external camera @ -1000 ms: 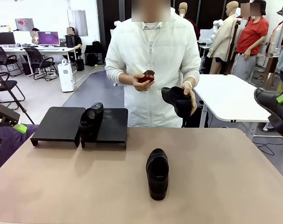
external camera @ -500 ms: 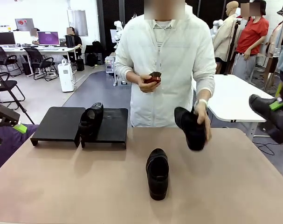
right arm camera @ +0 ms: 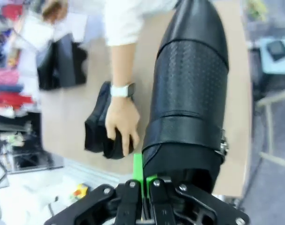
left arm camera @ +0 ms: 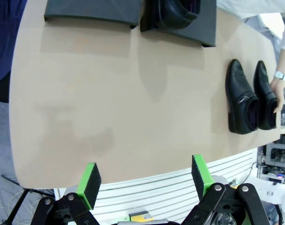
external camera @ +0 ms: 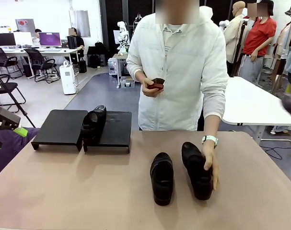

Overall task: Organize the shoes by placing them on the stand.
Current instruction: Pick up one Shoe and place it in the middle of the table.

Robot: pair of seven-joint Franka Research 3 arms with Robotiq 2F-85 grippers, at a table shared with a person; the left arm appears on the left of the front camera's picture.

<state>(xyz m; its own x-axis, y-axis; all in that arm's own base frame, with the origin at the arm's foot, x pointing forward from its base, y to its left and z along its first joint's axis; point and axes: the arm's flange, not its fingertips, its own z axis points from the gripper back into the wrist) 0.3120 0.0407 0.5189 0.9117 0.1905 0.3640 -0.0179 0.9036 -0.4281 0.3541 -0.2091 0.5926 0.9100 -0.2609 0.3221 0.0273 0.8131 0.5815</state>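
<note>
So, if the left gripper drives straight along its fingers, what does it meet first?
Probably the bare tan tabletop: the open left gripper faces it, between the matte-black platform stand and two glossy black leather shoes. Depth is unclear.

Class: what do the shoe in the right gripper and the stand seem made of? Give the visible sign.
The shoe in the right gripper: likely leather or imitation; black, soft sheen on the toe, fine perforated grain mid-upper. The stand: matte black, flat top, no shine; painted metal or plastic, unclear which.
</note>
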